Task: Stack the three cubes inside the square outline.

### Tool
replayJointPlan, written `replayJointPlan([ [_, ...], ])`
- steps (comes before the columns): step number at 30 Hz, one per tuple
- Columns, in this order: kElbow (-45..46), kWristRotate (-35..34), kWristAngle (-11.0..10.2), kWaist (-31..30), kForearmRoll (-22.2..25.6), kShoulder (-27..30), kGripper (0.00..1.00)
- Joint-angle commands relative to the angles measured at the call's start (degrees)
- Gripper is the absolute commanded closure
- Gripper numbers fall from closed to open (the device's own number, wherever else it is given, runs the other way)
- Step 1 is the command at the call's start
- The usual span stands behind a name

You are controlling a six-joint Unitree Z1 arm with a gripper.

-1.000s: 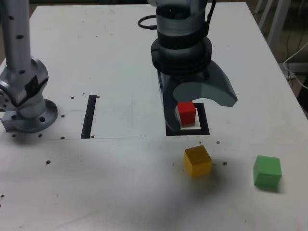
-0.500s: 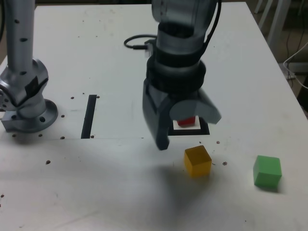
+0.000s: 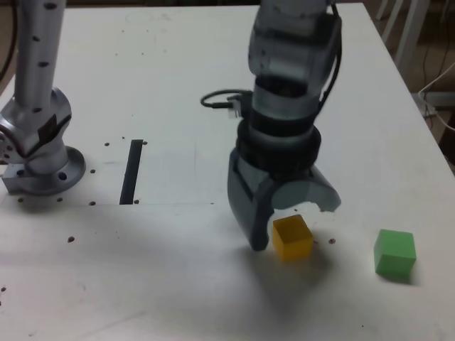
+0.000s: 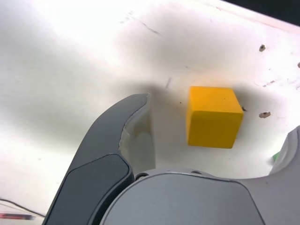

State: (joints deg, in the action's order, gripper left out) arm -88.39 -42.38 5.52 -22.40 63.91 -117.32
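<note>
My arm (image 3: pixel 290 78) is grey, with rounded sections and darker bands around it, and a black cable (image 3: pixel 222 95) loops off its side. My gripper (image 3: pixel 295 226) has broad, curved grey jaws; up close, one carries a darker panel (image 4: pixel 96 190) edged by a thin seam.

A white tabletop (image 3: pixel 170 284), dotted with small dark holes and faint scuffs, carries a yellow cube (image 3: pixel 292 238) and, near the exterior view's right edge, a green cube (image 3: pixel 394 253). A straight strip of black tape (image 3: pixel 131 172) lies toward the exterior view's left, close to the round metal base (image 3: pixel 46 174) of an arm. A thin seam runs across the surface, and soft shadows fall beside both cubes.
</note>
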Motion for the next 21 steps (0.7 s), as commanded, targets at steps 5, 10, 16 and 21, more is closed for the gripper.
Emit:
replayJointPlan([
  [5, 0.19, 0.58, 0.1, 0.2, -1.22, -1.71, 0.03],
  [10, 0.32, 1.17, -0.06, 0.61, -1.91, -1.97, 0.11],
  [16, 0.28, 2.02, -0.38, 0.69, -3.24, -2.08, 0.27],
  [21, 0.26, 2.3, 0.05, 0.69, -3.42, -2.21, 0.39],
])
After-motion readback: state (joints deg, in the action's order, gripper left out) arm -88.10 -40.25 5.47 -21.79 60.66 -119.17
